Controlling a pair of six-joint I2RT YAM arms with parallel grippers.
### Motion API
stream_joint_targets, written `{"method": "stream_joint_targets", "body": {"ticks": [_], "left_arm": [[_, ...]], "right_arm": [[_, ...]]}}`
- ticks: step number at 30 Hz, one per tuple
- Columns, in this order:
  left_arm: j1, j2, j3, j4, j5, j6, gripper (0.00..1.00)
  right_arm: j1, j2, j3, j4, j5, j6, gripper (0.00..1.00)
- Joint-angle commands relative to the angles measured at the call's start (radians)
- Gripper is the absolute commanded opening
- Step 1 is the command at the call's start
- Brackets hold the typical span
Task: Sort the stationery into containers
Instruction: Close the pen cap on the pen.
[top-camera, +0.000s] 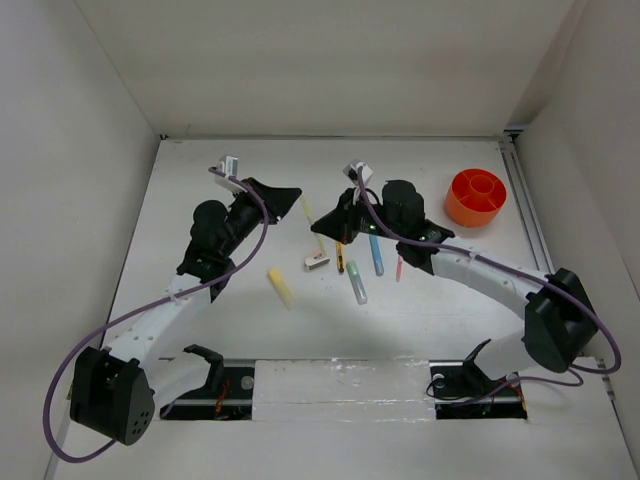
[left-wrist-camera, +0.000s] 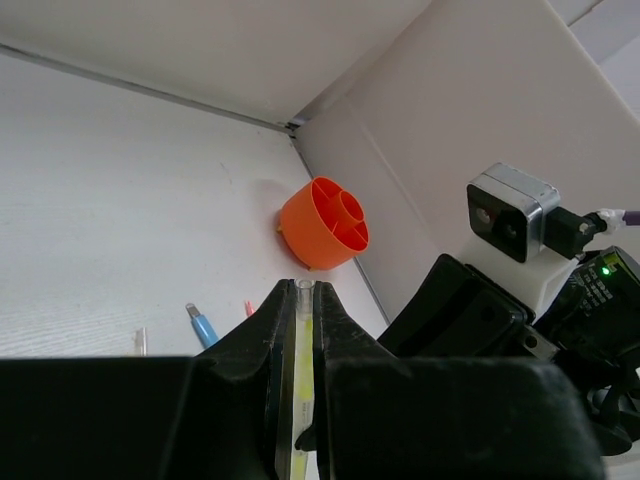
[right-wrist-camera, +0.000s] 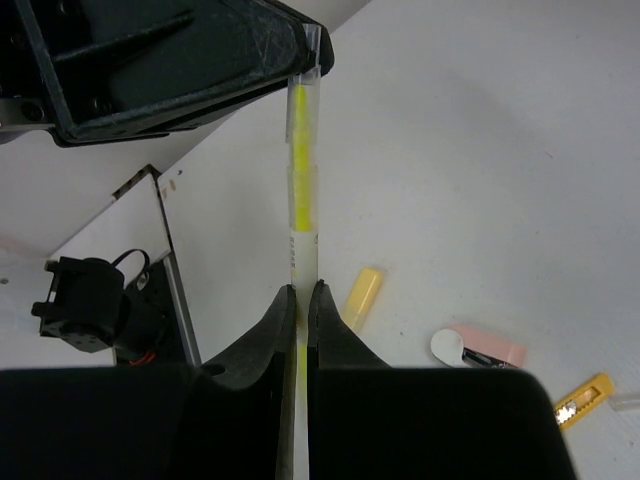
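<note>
A thin clear pen with a yellow core (top-camera: 312, 222) hangs above the table, and both grippers are shut on it. My left gripper (top-camera: 295, 194) pinches its far end (left-wrist-camera: 303, 330). My right gripper (top-camera: 322, 229) pinches it near the middle. On the table below lie a yellow stick (top-camera: 281, 286), a white eraser (top-camera: 316, 262), a yellow-black pen (top-camera: 340, 257), a pale green pen (top-camera: 356, 283), a blue pen (top-camera: 376, 254) and a thin red stick (top-camera: 399, 267). The round orange-red container (top-camera: 476, 196) stands at the back right, apart from both grippers.
White walls close in the table at the back and on both sides. A metal rail (top-camera: 528, 215) runs along the right edge behind the cup. The left gripper's body (right-wrist-camera: 170, 55) fills the top of the right wrist view.
</note>
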Motion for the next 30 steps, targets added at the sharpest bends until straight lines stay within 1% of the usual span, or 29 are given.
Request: {"method": "stream_joint_targets", "body": {"ticks": [1, 7, 11, 12, 15, 16, 18, 21, 30], "left_arm": [[0.003, 0.0, -0.008, 0.07, 0.042, 0.004, 0.0], [0.003, 0.0, -0.03, 0.09, 0.052, 0.034, 0.0], [0.003, 0.0, -0.05, 0.133, 0.066, 0.047, 0.0], [-0.014, 0.0, -0.05, 0.133, 0.066, 0.069, 0.0], [-0.092, 0.011, -0.016, 0.042, 0.0, 0.14, 0.0], [-0.109, 0.011, -0.016, 0.032, 0.0, 0.169, 0.0], [-0.109, 0.02, -0.016, 0.032, 0.011, 0.169, 0.0], [-0.109, 0.02, -0.05, 0.073, 0.022, 0.146, 0.0], [-0.109, 0.04, -0.061, 0.107, 0.057, 0.128, 0.0]], "right_arm": [[-0.005, 0.02, 0.075, 0.049, -0.049, -0.014, 0.0], [-0.005, 0.033, 0.109, 0.049, -0.059, 0.004, 0.0], [-0.014, 0.022, 0.143, 0.003, -0.059, -0.011, 0.0], [-0.014, 0.013, 0.152, -0.01, -0.059, -0.011, 0.0], [-0.034, 0.004, 0.182, -0.064, -0.059, -0.037, 0.0], [-0.044, -0.007, 0.183, -0.073, -0.059, -0.047, 0.0], [-0.044, -0.007, 0.193, -0.073, -0.059, -0.047, 0.0], [-0.054, -0.007, 0.203, -0.073, -0.069, -0.047, 0.0], [-0.083, 0.002, 0.268, -0.03, -0.081, -0.047, 0.0]]}}
